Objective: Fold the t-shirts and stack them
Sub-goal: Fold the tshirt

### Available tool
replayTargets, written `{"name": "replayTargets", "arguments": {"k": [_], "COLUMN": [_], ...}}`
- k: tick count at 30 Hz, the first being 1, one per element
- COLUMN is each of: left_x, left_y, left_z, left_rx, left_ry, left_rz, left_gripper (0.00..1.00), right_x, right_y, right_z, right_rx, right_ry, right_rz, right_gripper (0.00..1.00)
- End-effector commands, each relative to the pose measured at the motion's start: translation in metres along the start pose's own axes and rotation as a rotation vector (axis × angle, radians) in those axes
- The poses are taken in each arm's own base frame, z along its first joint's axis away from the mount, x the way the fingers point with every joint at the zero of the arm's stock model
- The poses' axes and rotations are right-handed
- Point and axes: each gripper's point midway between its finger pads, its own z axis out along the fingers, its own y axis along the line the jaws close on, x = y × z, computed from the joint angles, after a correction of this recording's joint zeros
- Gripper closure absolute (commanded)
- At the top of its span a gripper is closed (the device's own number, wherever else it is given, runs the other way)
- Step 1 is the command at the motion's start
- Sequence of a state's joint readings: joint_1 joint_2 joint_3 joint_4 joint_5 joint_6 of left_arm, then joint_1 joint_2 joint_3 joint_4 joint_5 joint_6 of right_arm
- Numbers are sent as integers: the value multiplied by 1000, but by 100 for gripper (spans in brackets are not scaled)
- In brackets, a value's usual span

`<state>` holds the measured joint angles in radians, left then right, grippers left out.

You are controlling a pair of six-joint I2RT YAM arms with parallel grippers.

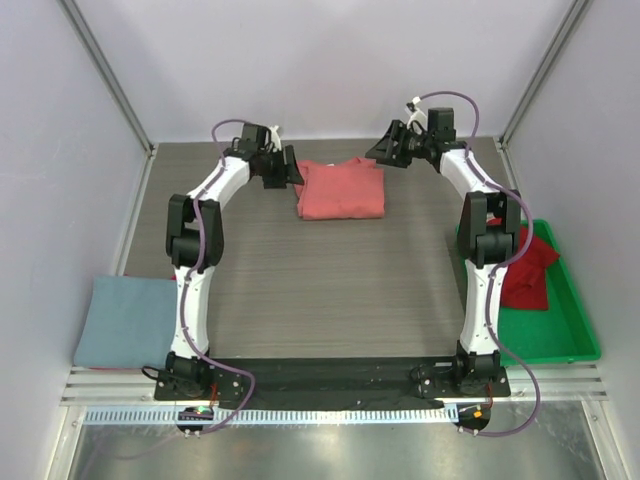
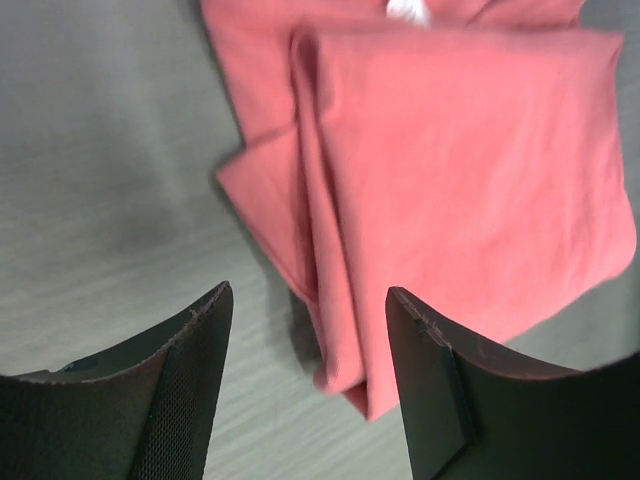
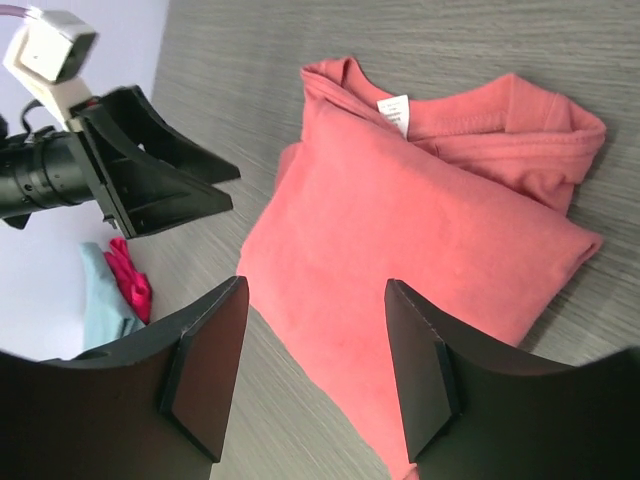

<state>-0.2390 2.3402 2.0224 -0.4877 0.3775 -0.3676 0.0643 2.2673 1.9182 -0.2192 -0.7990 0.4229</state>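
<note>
A folded coral t-shirt [image 1: 340, 190] lies flat at the back middle of the table. My left gripper [image 1: 293, 176] is open and empty at the shirt's left edge; in the left wrist view [image 2: 310, 300] its jaws hover over the shirt's folded corner [image 2: 450, 180]. My right gripper [image 1: 382, 152] is open and empty just above the shirt's back right corner; in its wrist view [image 3: 315, 290] the shirt [image 3: 430, 230] lies below, white neck label up. A folded blue t-shirt [image 1: 125, 320] lies at the near left. A crumpled red t-shirt [image 1: 528, 268] lies in the green tray [image 1: 575, 335].
The green tray stands at the right edge beside the right arm. White walls and metal posts close in the table on three sides. The left gripper [image 3: 160, 185] shows in the right wrist view, across the shirt.
</note>
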Motion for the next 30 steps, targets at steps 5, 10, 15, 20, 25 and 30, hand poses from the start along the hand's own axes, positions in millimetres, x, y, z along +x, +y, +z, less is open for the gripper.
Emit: {"name": "replayTargets", "arguments": {"k": [5, 10, 15, 20, 25, 30], "left_x": [9, 3, 13, 28, 24, 13], "left_y": [-5, 3, -6, -7, -15, -20], "left_z": [-5, -1, 0, -13, -45, -82], "left_rx": [143, 147, 173, 163, 171, 165], "left_ry": [47, 30, 55, 81, 64, 27], "left_rz": [-121, -127, -136, -182, -208, -197], "left_gripper": [37, 37, 43, 45, 45, 46], "right_x": [-3, 6, 23, 33, 57, 96], "right_y": [-15, -16, 3, 30, 22, -21], "right_z": [14, 26, 42, 57, 79, 89], "right_rx": [35, 32, -22, -67, -30, 146], "right_ry": [8, 33, 80, 106, 154, 279], "right_rz": [-76, -94, -126, -192, -195, -291], "right_gripper": [39, 41, 51, 52, 52, 54]}}
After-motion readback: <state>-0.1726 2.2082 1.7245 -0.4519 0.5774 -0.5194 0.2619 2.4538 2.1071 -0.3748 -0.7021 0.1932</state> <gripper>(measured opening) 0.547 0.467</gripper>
